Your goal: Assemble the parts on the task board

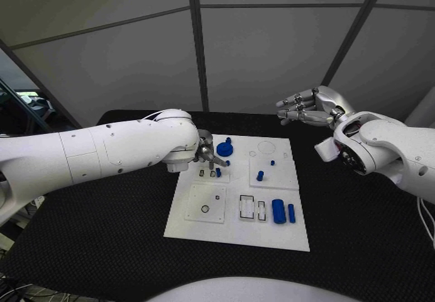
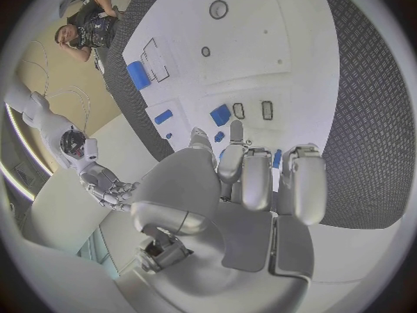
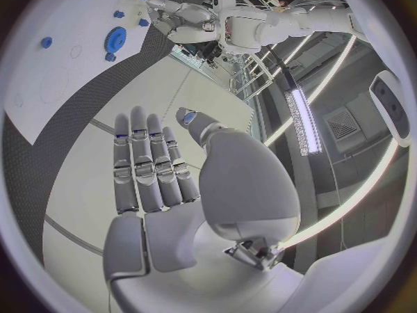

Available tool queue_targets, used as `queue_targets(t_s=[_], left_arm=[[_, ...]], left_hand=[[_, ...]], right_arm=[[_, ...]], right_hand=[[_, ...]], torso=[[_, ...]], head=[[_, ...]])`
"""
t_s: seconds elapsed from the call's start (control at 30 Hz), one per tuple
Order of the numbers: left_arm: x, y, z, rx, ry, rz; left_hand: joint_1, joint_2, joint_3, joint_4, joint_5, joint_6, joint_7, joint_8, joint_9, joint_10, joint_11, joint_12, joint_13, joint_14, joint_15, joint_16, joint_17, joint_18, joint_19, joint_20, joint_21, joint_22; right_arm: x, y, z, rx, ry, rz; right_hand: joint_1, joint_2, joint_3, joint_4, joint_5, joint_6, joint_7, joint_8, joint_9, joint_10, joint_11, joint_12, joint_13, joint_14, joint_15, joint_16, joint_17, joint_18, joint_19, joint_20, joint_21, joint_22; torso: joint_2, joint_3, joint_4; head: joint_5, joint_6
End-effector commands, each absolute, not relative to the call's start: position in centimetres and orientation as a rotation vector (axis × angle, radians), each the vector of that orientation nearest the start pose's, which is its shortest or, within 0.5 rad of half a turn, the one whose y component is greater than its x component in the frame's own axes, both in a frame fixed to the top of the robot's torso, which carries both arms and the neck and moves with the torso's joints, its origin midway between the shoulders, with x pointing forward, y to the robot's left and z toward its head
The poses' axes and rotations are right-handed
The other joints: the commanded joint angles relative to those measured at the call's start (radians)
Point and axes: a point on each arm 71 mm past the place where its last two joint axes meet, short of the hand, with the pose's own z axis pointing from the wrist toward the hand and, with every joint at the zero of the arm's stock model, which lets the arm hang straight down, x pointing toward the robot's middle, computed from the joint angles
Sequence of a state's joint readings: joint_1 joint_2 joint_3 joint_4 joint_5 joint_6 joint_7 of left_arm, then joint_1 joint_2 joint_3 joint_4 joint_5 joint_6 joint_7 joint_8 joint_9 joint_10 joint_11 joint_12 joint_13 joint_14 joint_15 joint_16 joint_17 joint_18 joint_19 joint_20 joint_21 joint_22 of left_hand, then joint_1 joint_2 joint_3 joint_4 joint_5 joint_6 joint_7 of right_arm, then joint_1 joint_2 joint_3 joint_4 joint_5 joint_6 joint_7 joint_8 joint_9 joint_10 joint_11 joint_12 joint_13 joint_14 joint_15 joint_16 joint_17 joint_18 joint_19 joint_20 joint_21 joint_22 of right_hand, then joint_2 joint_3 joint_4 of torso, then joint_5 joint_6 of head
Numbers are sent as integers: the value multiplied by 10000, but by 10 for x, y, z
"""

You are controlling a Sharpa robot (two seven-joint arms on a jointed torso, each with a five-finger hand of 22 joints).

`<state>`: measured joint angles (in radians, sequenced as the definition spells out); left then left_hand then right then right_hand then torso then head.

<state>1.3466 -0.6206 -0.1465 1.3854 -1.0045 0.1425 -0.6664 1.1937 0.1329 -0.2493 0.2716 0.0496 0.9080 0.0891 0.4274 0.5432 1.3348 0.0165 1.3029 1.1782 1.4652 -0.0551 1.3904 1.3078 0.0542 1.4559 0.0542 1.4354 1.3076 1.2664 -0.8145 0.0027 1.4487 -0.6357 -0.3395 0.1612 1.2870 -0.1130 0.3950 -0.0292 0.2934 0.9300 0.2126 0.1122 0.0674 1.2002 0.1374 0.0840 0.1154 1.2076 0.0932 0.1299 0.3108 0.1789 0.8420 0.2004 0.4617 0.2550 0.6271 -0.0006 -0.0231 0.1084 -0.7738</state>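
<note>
The white task board (image 1: 272,236) lies mid-table with several blue parts on it: a gear disc (image 1: 225,150), small pegs (image 1: 260,176), a thick cylinder (image 1: 279,211) and a thin bar (image 1: 291,212). My left hand (image 1: 207,153) hovers over the board's far left part, fingers pointing down just above a small blue piece (image 1: 219,172). In the left wrist view its fingers (image 2: 259,177) are apart from the thumb and nothing is pinched; that blue piece (image 2: 221,114) lies beyond them beside two small slots (image 2: 239,110). My right hand (image 1: 307,107) is raised behind the board's far right corner, fingers (image 3: 148,163) straight and empty.
Empty cut-outs mark the board: a round hole (image 1: 205,208), rectangular slots (image 1: 246,207) and a faint ring (image 1: 266,147). Black matting (image 1: 109,233) surrounds the board on all sides. Grey wall panels stand behind the table. The gear disc (image 3: 115,38) also appears in the right wrist view.
</note>
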Motion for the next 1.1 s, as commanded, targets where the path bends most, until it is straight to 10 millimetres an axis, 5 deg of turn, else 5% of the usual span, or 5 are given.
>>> queue_targets(t_s=[0.03,1.1], left_arm=[[508,155,-203,-1189,23697,-2461],[509,146,-212,-747,24436,-2295]], left_hand=[[-13,-102,116,14,33,82,9,-28,28,-51,-9,-34,18,450,65,-40,623,-47,-8,55,25,302],[34,-148,458,-43,31,192,-44,28,193,-13,-56,5,79,453,29,-44,631,-61,25,27,67,392]], right_arm=[[517,-210,-136,5124,15531,11825],[518,-202,-136,5070,15639,11942]], right_hand=[[-35,-66,-74,8,82,-59,5,-46,-3,-53,11,-17,-15,-74,-23,-20,-16,10,-29,69,-54,-16],[-47,-38,-81,23,197,-39,1,-27,7,-47,7,26,-40,-70,-24,-18,-32,19,-9,81,-104,-44]], torso=[[-9,7,0],[-6,5,10]], head=[[-8,-32],[-64,-222]])
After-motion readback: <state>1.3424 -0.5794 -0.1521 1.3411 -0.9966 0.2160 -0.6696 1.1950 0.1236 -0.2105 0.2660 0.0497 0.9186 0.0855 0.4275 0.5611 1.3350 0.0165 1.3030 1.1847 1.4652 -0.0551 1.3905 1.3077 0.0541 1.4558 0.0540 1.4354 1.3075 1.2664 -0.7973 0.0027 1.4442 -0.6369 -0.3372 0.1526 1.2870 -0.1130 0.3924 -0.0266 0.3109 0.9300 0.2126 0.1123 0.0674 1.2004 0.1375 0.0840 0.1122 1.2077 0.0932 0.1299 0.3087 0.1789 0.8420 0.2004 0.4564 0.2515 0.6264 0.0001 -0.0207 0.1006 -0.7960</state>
